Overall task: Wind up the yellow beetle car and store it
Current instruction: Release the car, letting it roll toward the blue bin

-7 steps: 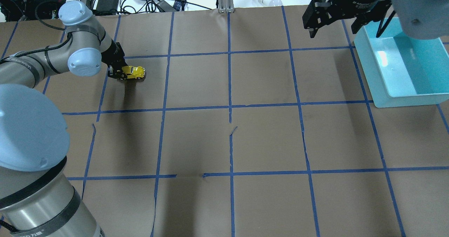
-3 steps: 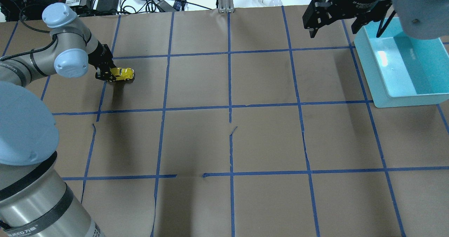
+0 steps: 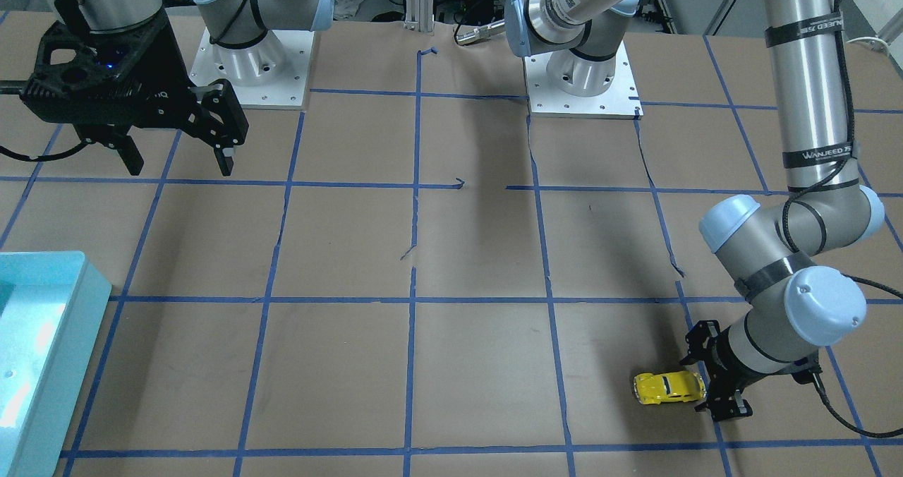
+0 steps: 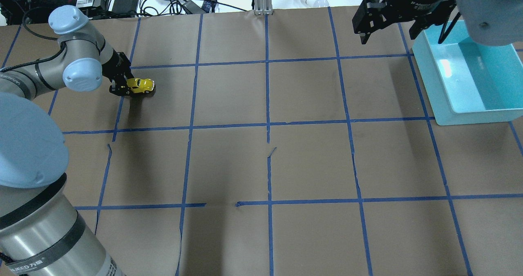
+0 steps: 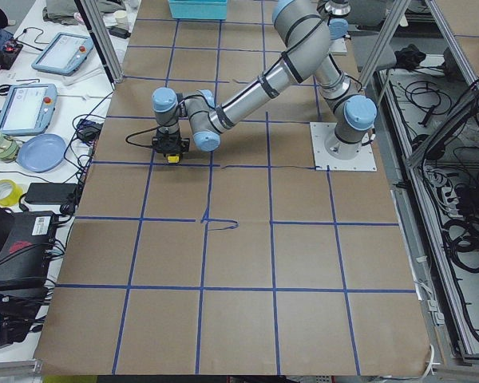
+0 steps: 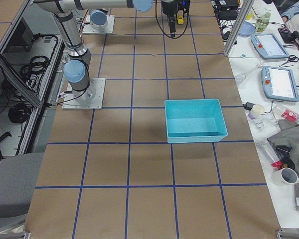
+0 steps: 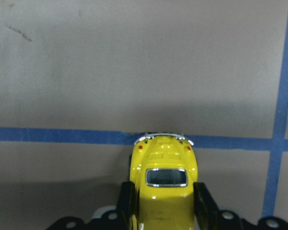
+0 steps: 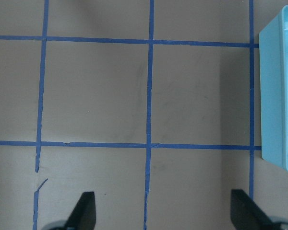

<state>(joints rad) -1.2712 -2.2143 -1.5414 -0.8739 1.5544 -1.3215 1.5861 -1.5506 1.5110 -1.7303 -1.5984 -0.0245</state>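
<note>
The yellow beetle car (image 4: 141,85) stands on the brown paper at the far left, on a blue tape line. My left gripper (image 4: 124,89) lies low over the table and is opening around the car's back half. The left wrist view shows the car (image 7: 164,179) between the two black fingers (image 7: 126,203), nose pointing away over the tape line. It also shows in the front-facing view (image 3: 669,387), at the left gripper (image 3: 700,385). My right gripper (image 4: 388,33) is open and empty, high at the far right beside the teal bin (image 4: 449,92); the right wrist view shows its fingers (image 8: 84,211) wide apart.
The teal bin (image 3: 42,336) stands at the right edge of the table and looks empty; its wall shows in the right wrist view (image 8: 276,96). Blue tape lines grid the brown paper. Cables, a blue plate and tablets lie beyond the far edge.
My left gripper has drawn the car to the left along the table, most of it in the first half second. The right arm has not moved.
</note>
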